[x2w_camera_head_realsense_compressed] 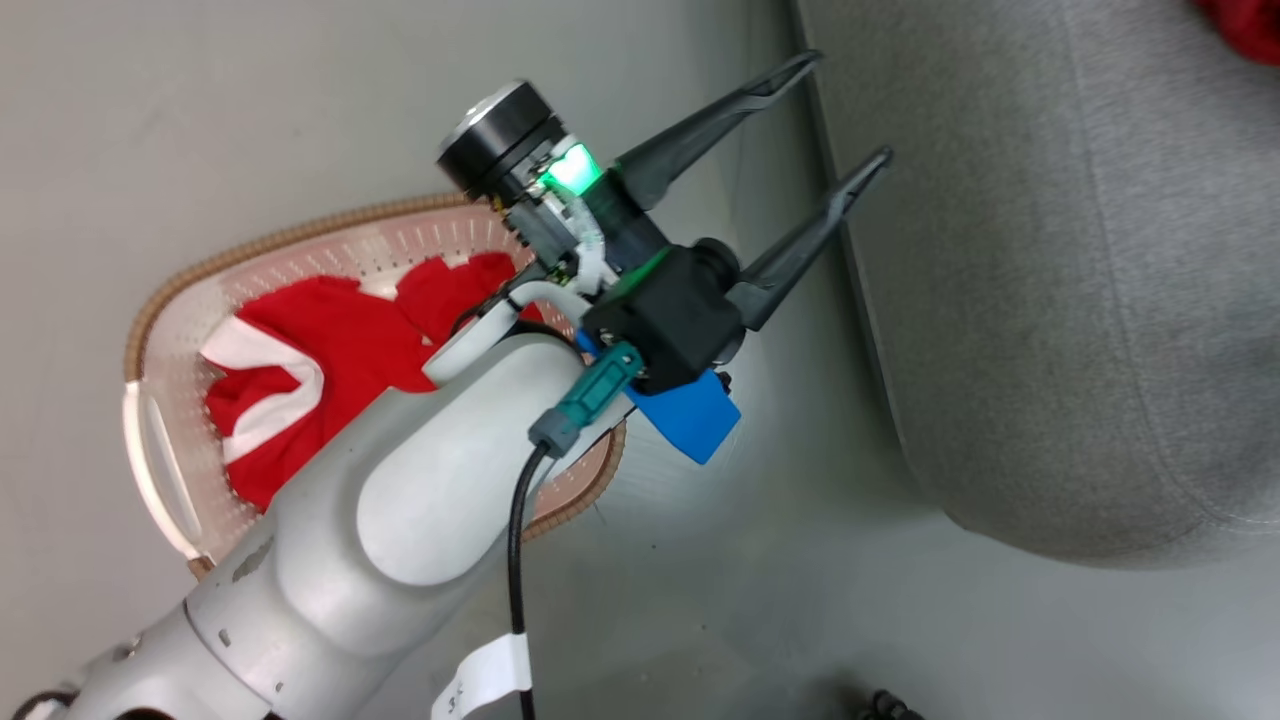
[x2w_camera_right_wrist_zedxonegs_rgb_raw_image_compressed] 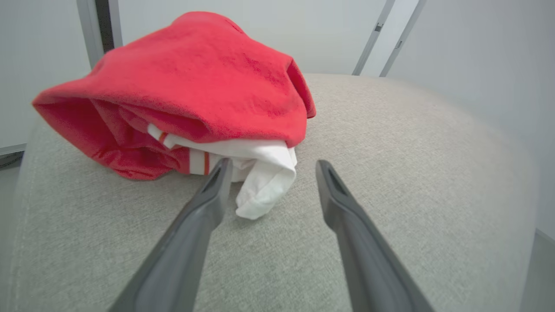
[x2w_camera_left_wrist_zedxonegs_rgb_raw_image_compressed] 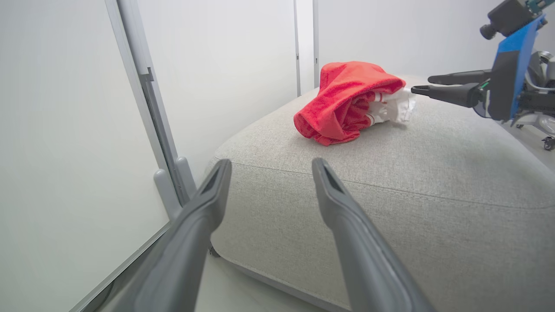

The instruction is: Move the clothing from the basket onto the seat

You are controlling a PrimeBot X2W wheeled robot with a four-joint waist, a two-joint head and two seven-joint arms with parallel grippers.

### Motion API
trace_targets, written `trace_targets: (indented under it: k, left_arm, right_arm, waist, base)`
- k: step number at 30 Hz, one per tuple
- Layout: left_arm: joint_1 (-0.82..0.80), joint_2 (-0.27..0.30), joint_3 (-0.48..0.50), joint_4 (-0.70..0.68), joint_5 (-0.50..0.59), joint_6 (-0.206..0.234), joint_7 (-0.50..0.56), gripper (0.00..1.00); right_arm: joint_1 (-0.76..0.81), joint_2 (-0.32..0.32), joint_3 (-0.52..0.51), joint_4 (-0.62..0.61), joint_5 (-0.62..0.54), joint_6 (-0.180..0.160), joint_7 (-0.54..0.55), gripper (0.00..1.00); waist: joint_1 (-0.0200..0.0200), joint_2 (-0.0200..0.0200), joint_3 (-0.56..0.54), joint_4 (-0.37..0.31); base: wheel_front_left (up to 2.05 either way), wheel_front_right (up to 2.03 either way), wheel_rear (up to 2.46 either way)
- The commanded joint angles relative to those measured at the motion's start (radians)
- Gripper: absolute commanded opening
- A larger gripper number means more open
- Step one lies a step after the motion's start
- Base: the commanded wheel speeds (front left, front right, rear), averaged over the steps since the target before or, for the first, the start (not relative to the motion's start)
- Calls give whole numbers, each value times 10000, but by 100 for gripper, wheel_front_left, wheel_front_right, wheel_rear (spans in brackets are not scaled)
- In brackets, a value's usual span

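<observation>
On the seat (x2w_camera_right_wrist_zedxonegs_rgb_raw_image_compressed: 412, 173), one red garment (x2w_camera_right_wrist_zedxonegs_rgb_raw_image_compressed: 195, 73) lies bunched, still to go into the basket, the right gripper (x2w_camera_right_wrist_zedxonegs_rgb_raw_image_compressed: 272, 164) spread empty beside its white edge, while the left gripper (x2w_camera_head_realsense_compressed: 850, 105), also open and empty, hangs between seat and basket (x2w_camera_head_realsense_compressed: 185, 310), where more clothing (x2w_camera_head_realsense_compressed: 330, 340) already lies.

The garment (x2w_camera_head_realsense_compressed: 320, 350) in the basket (x2w_camera_head_realsense_compressed: 330, 252) is bright red, with broad white bands meeting at its nine o'clock side. The basket is cream, dotted with rows of small slots, and its rim is brown with a woven look. The sofa cushion (x2w_camera_head_realsense_compressed: 1050, 300) is grey with a fine woven fleck. The second garment (x2w_camera_left_wrist_zedxonegs_rgb_raw_image_compressed: 342, 99) lying on it is the same red, with a white part thinly striped in red at its three o'clock edge. The left gripper (x2w_camera_head_realsense_compressed: 850, 105) has dark grey fingers, a black body, a green light (x2w_camera_head_realsense_compressed: 572, 170) and a blue tab (x2w_camera_head_realsense_compressed: 695, 415).
</observation>
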Motion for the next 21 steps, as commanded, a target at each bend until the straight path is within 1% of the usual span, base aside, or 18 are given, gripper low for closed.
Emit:
trace_targets:
  k: [1, 7, 11, 13, 14, 17, 21]
  left_arm:
    - [360, -18, 292, -140, -185, 148, -45, 100]
    - [1495, 87, 1461, -510, -503, 551, -47, 100]
    - [2320, 112, 2385, -711, -620, 762, -40, 100]
    - [2774, 122, 2848, -755, -630, 833, -38, 100]
    - [2774, 122, 2848, -755, -630, 833, -38, 100]
    - [3424, 62, 3579, -817, -629, 929, -39, 100]
    - [4195, -64, 4455, -894, -496, 908, -38, 100]
  right_arm:
    - [452, 237, 53, -384, 129, -1, -35, 100]
    - [1675, 490, 1026, -1978, 322, -1, -35, 100]
    - [2277, 590, 1930, -2823, 425, -1, -36, 100]
    - [2524, 648, 2384, -3127, 476, -1, -35, 100]
    - [2524, 648, 2384, -3127, 476, -1, -35, 100]
    - [2830, 652, 3090, -3491, 362, -1, -35, 100]
    - [3081, 738, 3881, -3849, 402, -1, -35, 100]
  waist:
    - [0, 0, -863, -36]
    - [0, 0, -2178, 167]
    - [0, 0, -2955, 448]
    - [0, 0, -3292, 628]
    - [0, 0, -3292, 628]
    - [0, 0, -3726, 934]
    - [0, 0, -4175, 1384]
  base:
    - [0, 0, 0]
    - [0, 0, 0]
    - [0, 0, 0]
    - [0, 0, 0]
    - [0, 0, 0]
    - [0, 0, 0]
    - [0, 0, 0]
